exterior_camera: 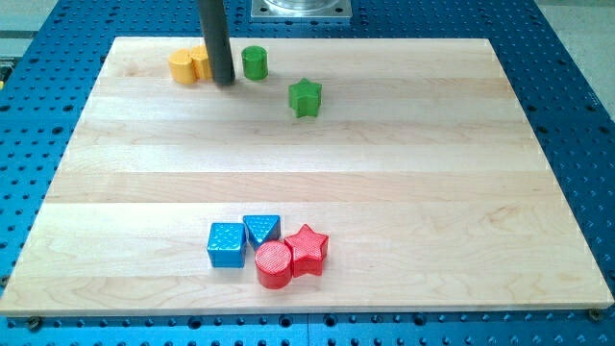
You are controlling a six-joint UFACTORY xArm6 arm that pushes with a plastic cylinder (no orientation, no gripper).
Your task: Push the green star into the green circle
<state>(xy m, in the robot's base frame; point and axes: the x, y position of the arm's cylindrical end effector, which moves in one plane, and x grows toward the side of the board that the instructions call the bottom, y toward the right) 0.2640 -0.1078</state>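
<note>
While my tip [224, 83] rests near the board's top-left, it stands between the yellow blocks [188, 65] and the green circle [254, 62] — touching or nearly touching the yellow pair, a little apart from the circle. The rod has no jaws to spread or close. The green star [306, 97] lies down and to the view's right of the circle, apart from it. Near the wooden board's [432, 192] bottom cluster a blue cube [226, 244], blue triangle [262, 229], red cylinder [273, 264] and red star [307, 249]

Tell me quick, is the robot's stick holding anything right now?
My tip: holds nothing; it is a bare rod with no jaws, standing between the yellow blocks and the green circle, apart from the green star.
</note>
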